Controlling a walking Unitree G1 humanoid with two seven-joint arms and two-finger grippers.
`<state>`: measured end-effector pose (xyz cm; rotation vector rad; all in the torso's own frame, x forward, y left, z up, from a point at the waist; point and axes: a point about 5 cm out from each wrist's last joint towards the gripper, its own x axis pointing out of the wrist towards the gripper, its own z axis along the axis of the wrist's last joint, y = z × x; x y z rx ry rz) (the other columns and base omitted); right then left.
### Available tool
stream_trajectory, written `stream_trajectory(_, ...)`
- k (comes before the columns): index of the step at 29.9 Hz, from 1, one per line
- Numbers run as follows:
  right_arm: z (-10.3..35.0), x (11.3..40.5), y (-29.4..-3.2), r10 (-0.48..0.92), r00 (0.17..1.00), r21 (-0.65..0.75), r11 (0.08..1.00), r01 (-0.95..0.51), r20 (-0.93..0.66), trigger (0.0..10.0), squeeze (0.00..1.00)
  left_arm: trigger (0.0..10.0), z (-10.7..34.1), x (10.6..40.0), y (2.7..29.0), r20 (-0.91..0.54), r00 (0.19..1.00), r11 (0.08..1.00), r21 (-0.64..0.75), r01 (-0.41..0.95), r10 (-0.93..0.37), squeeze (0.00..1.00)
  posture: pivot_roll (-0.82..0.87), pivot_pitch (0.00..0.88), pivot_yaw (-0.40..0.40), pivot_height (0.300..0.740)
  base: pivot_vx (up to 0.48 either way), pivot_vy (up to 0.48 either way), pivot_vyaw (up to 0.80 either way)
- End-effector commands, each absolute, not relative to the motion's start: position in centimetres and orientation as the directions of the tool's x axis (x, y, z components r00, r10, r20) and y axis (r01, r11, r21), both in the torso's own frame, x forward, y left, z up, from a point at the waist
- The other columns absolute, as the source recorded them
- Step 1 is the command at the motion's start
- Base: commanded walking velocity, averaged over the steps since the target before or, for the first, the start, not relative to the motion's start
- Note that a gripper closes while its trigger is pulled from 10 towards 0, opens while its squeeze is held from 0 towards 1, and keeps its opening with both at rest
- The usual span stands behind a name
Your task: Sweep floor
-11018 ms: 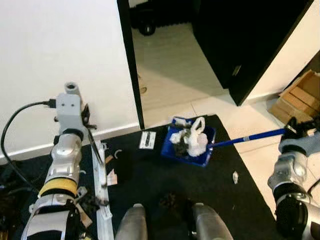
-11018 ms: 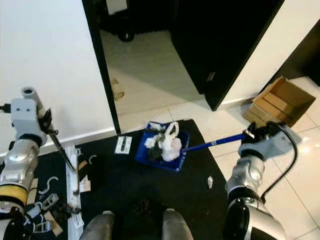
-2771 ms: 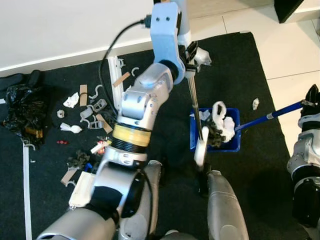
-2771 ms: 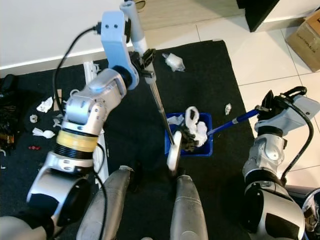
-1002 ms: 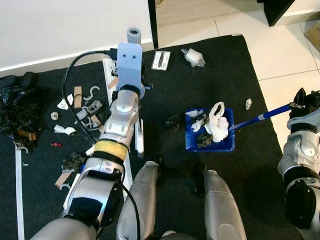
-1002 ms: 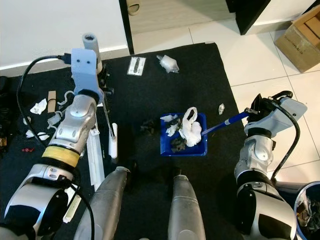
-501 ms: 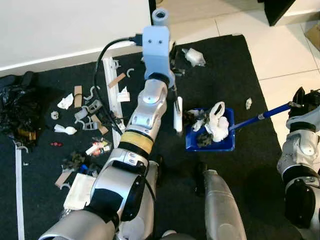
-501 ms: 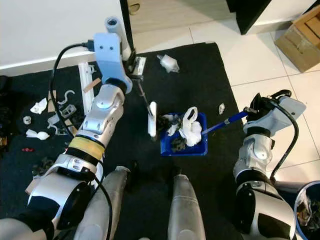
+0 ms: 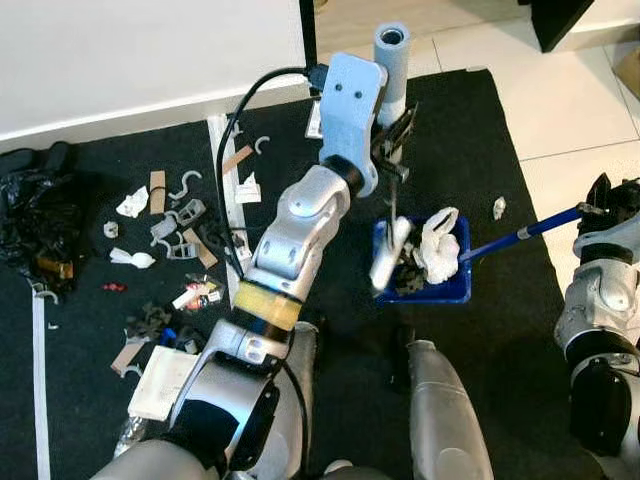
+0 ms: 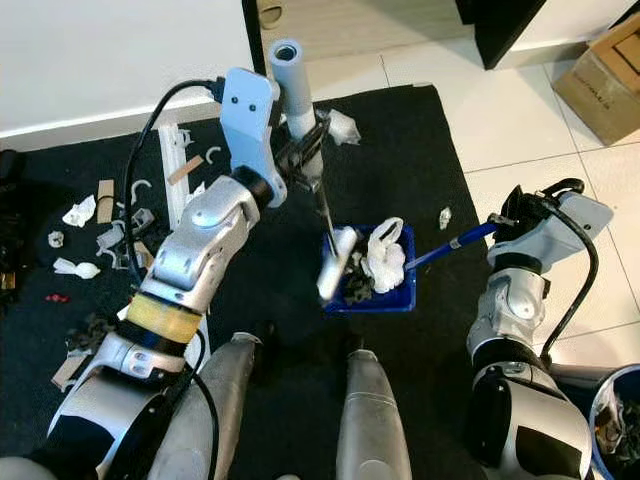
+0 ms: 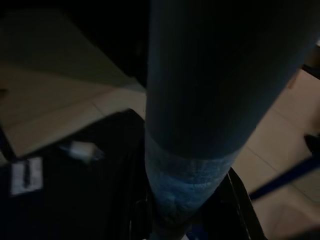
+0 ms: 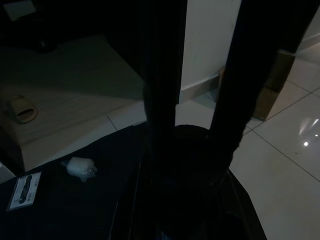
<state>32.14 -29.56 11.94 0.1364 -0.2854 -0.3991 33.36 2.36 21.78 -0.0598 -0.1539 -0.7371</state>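
My left gripper (image 9: 396, 152) is shut on the thick grey handle of a small broom. The broom's white head (image 9: 388, 256) rests at the left edge of the blue dustpan (image 9: 455, 295), which lies on the black mat. In the pan are a crumpled white bag (image 9: 438, 245) and dark scraps. The pan's blue handle (image 10: 455, 243) runs out to the right, where my right gripper (image 10: 508, 226) is shut on its end. The left wrist view has the grey handle (image 11: 200, 100) close up.
Scattered scraps and hooks (image 9: 180, 225) and a white rail (image 9: 228, 190) lie on the mat's left part, beside a black bag (image 9: 40, 215). A crumpled paper (image 10: 345, 125) and a small scrap (image 9: 498, 207) lie near the pan. A cardboard box (image 10: 600, 70) sits on the tiles to the right.
My left arm swung the broom rightward from the mat's left side to the dustpan's edge. The dark clump that lay beside the pan is off the mat. The right arm moved lower.
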Motion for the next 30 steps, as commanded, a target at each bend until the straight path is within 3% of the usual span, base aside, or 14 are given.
stream_trajectory(1,9.7,31.2,-29.5,-0.421,0.894,0.199,0.899,0.389,0.156,10.0,0.00,10.0,21.7,32.0,1.7,0.150,0.687,0.692,-0.028,0.721,-0.711,0.00,0.17,0.373,0.039,0.740,0.000,0.000,0.00)
stream_trajectory(9,9.6,31.4,-28.9,-0.417,0.896,0.214,0.899,0.382,0.152,10.0,0.00,10.0,21.2,32.1,1.2,0.165,0.792,0.800,-0.034,0.600,-0.587,0.00,0.16,0.376,0.034,0.740,0.000,0.000,0.00)
stream_trajectory(13,9.6,31.4,-28.8,-0.417,0.896,0.216,0.899,0.382,0.152,10.0,0.00,10.0,21.3,32.3,1.5,0.157,0.798,0.805,-0.025,0.593,-0.583,0.00,0.16,0.375,0.034,0.740,0.000,0.000,0.00)
stream_trajectory(23,9.6,31.3,-29.2,-0.426,0.892,0.215,0.895,0.392,0.148,10.0,0.00,10.0,22.5,31.9,4.9,0.093,0.716,0.720,0.028,0.693,-0.692,0.00,0.17,0.359,0.039,0.740,0.000,0.000,0.00)
stream_trajectory(25,9.5,31.2,-29.3,-0.431,0.891,0.216,0.892,0.396,0.145,10.0,0.00,10.0,23.0,31.3,7.1,0.044,0.656,0.658,0.052,0.751,-0.753,0.00,0.17,0.355,0.041,0.740,0.000,0.000,0.00)
stream_trajectory(27,9.5,31.2,-29.3,-0.431,0.891,0.216,0.892,0.396,0.145,10.0,0.00,10.0,23.0,31.3,7.1,0.044,0.656,0.658,0.052,0.751,-0.753,0.00,0.17,0.355,0.041,0.740,0.000,0.000,0.00)
stream_trajectory(29,9.4,31.1,-29.3,-0.434,0.890,0.217,0.890,0.400,0.141,10.0,0.00,10.0,23.8,30.9,9.9,0.016,0.628,0.627,0.068,0.776,-0.778,0.00,0.18,0.351,0.042,0.740,0.000,0.000,0.00)
stream_trajectory(30,9.4,31.1,-29.3,-0.434,0.890,0.217,0.890,0.400,0.141,10.0,0.00,10.0,23.8,30.9,9.9,0.016,0.628,0.627,0.068,0.776,-0.778,0.00,0.18,0.351,0.042,0.740,0.000,0.000,0.00)
